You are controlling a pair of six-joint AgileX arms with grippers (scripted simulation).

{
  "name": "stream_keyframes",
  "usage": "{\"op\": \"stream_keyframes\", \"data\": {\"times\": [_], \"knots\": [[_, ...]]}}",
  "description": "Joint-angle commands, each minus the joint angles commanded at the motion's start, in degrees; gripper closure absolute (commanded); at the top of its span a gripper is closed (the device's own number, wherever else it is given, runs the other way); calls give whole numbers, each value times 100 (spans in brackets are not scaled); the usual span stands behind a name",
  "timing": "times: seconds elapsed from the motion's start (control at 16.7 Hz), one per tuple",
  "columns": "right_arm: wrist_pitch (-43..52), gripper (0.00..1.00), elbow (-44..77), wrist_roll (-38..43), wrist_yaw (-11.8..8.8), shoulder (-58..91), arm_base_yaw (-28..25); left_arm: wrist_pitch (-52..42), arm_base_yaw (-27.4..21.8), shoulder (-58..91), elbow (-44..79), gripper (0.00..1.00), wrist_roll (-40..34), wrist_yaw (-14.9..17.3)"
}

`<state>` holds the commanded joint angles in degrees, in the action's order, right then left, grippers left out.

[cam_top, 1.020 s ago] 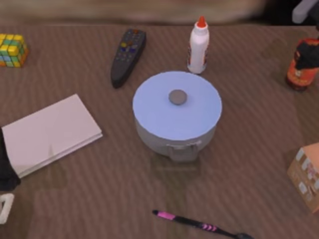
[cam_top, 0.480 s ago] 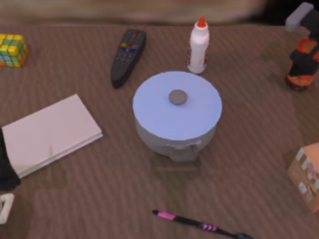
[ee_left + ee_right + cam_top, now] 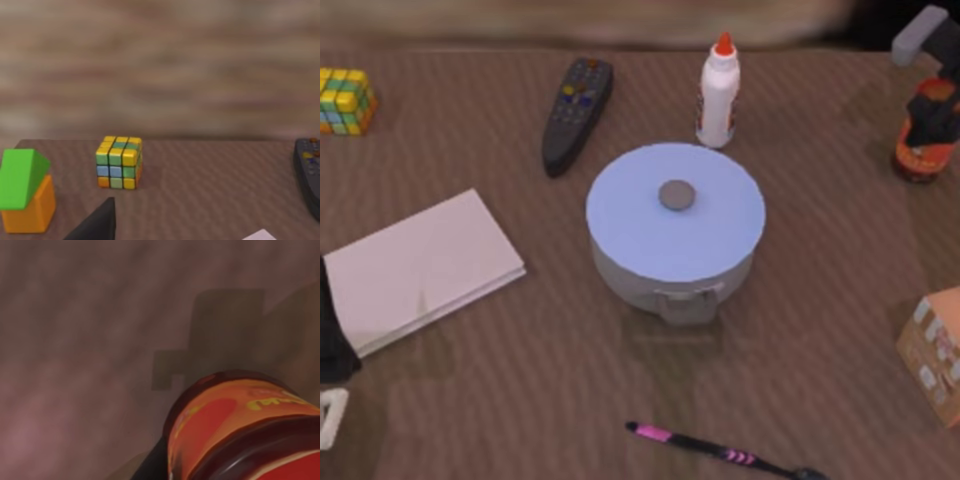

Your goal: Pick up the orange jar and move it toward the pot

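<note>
My right gripper (image 3: pixel 932 108) is at the far right of the table, over the orange jar (image 3: pixel 926 140), w/ dark parts of it covering the jar's top in the top view. Can't tell from any view whether its fingers are closed on the jar or just around it. The jar is upright near the table's far-right edge, well apart from the pot (image 3: pixel 675 222), which sits about mid-table w/ its pale-blue lid on, grey knob (image 3: pixel 676 195) centred, side handle toward the near edge. Right wrist view shows the jar's orange label and dark band close up (image 3: pixel 235 430) at lower right, brown table (image 3: pixel 75 340) beyond it. Glue bottle (image 3: pixel 718 90) stands just beyond the pot, black remote (image 3: pixel 576 113) beside it to the left. White book (image 3: pixel 420 268) lies left of the pot, colour cube (image 3: pixel 344 100) at far left, also seen in the left wrist view (image 3: pixel 119 162) next to a green-on-orange block (image 3: pixel 25 192). Tan box (image 3: pixel 935 352) at the right edge, nearer than the jar; pink-and-black pen (image 3: pixel 720 452) along the near edge. My left arm is parked at the near-left corner; can't tell its gripper state.
</note>
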<state>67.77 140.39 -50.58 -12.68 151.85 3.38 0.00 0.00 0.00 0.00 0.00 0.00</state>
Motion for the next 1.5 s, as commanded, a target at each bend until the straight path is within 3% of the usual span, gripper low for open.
{"op": "stream_keyframes", "data": {"times": [0.24, 0.3, 0.96, 1.5], "knots": [[0, 98, 0, 0, 0, 0, 0, 0, 0, 0, 0, 0, 0, 0], [0, 100, 0, 0, 0, 0, 0, 0, 0, 0, 0, 0, 0, 0], [-10, 100, -220, -4, -15, -229, 8, 0, 0, 0, 0, 0, 0, 0], [-61, 100, -2769, -40, -47, -2703, 15, 0, 0, 0, 0, 0, 0, 0]]}}
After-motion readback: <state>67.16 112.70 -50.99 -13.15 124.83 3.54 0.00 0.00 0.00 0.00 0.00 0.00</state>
